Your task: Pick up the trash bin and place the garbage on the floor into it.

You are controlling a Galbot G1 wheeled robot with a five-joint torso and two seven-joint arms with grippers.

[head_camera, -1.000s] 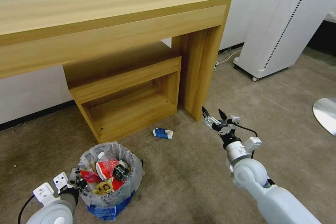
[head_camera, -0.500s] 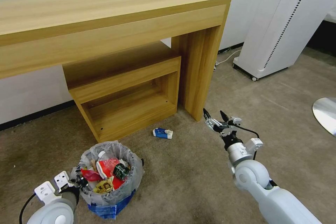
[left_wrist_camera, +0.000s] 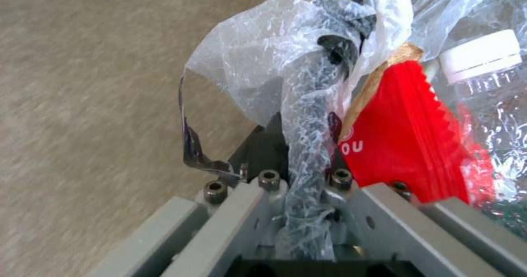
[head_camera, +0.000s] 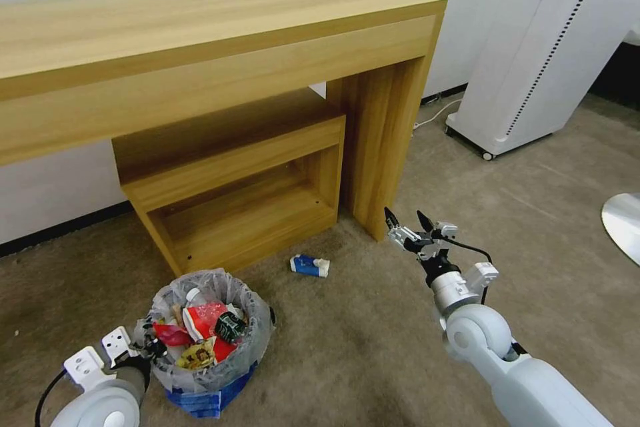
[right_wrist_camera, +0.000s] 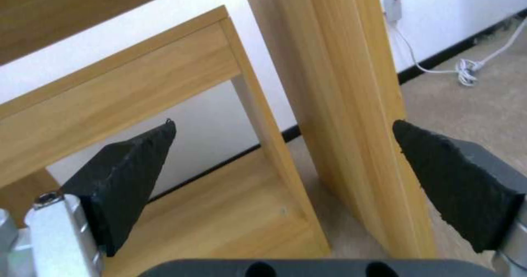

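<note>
Light was even and soft, with no hard shadows; the desk (head_camera: 200, 33) threw a dim shade over the shelf (head_camera: 233, 167) and the carpet (head_camera: 373, 340) below it. A disc (head_camera: 623, 217) at the right edge glared pale. The head view bowed straight edges outward. In the left wrist view the carpet (left_wrist_camera: 82, 104) was smeared.

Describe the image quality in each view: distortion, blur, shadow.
Head view: wide-angle lens bows the desk edges; soft shadow under it, even lighting. Left wrist view: carpet streaked with blur; the bag-wrapped trash bin rim sharper. Right wrist view: right gripper fingers soft at close range.
</note>
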